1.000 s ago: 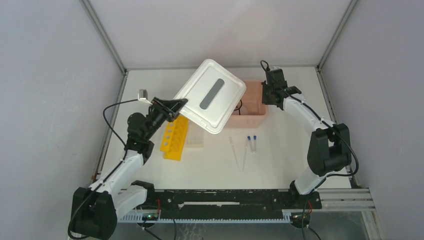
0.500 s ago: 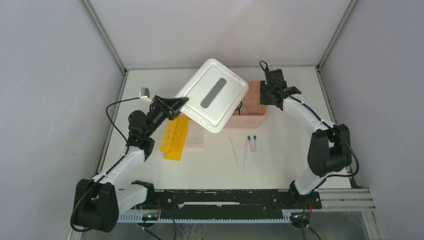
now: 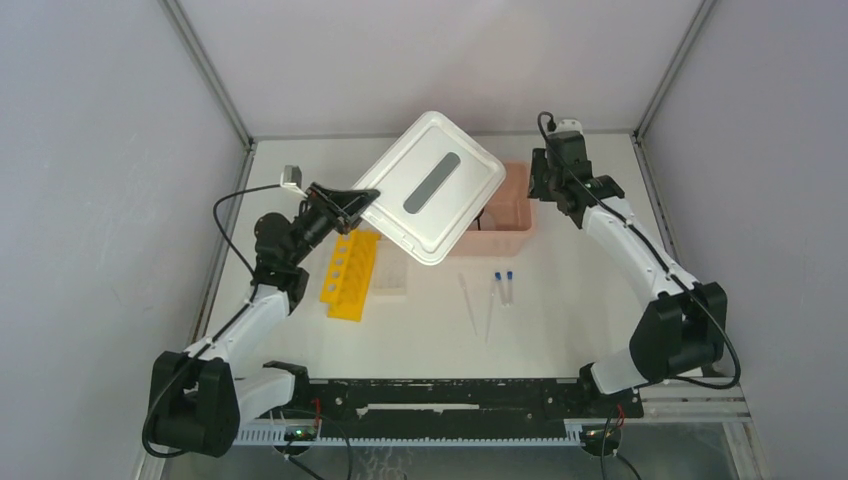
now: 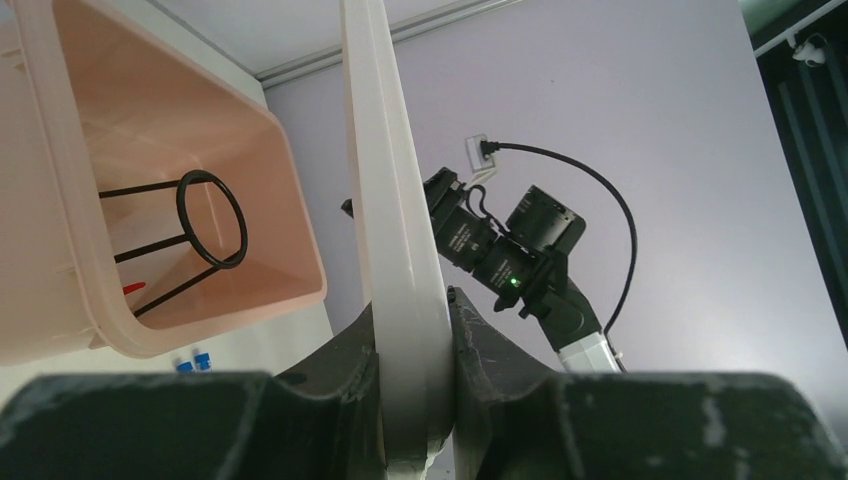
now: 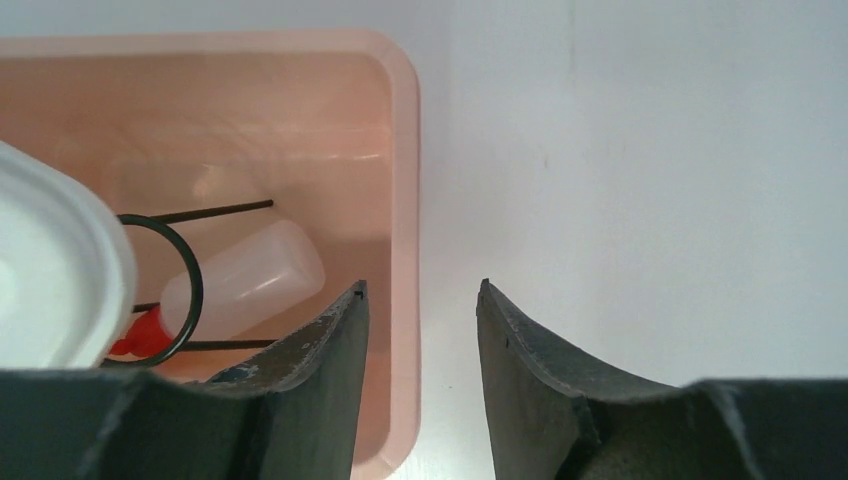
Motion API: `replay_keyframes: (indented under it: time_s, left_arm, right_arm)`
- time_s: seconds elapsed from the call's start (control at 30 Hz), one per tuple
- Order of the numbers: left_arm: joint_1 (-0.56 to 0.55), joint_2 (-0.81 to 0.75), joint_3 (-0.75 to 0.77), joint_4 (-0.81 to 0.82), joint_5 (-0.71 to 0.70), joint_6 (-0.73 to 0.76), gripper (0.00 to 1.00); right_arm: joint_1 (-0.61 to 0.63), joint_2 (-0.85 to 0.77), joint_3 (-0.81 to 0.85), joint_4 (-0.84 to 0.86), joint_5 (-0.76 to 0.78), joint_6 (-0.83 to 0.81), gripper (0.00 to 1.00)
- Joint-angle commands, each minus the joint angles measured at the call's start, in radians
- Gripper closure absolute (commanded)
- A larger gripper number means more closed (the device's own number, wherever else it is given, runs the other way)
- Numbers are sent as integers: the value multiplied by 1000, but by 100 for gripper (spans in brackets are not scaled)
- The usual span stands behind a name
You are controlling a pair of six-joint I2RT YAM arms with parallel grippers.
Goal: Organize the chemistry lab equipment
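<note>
White counter [image 3: 560,330]: tilted white slotted lid [image 3: 430,190], clamped in left jaws, partly hides large pink tub [image 3: 512,205]; right jaws apart over tub rim; red-nozzled translucent squeeze bottle [image 5: 245,280] inside.

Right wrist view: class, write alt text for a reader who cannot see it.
The open right gripper hangs over the right wall of a pink tub. Inside lies a red-nozzled squeeze bottle by a black wire ring; a white lid covers the picture's left edge.
</note>
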Motion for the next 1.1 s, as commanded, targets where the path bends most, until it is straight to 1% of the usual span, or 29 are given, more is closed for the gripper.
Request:
replay_keyframes:
  time_s: [0.0, 0.1, 0.2, 0.37, 0.53, 0.7, 0.87, 1.07]
  left_arm:
    - [12, 1, 85, 54, 58, -15, 100]
    - [14, 7, 101, 30, 83, -1, 100]
    - [18, 23, 117, 29, 120, 5, 100]
    - [21, 77, 175, 29, 209, 4, 100]
    - [21, 114, 221, 29, 304, 4, 100]
    - [21, 137, 231, 32, 358, 15, 100]
    - [21, 174, 235, 101, 410, -22, 100]
    - [21, 236, 234, 285, 437, -153, 100]
  right_arm:
    - [4, -101, 28, 13, 54, 28, 49]
    - [3, -156, 17, 25, 50, 32, 48]
    - [3, -204, 6, 40, 5, 30, 48]
    - [-14, -255, -21, 99, -118, 16, 48]
    - [-35, -260, -36, 134, -249, 23, 47]
    - [-61, -258, -58, 176, -368, 40, 44]
    - [-86, -255, -61, 196, -456, 50, 42]
    - [-111, -268, -77, 198, -526, 66, 39]
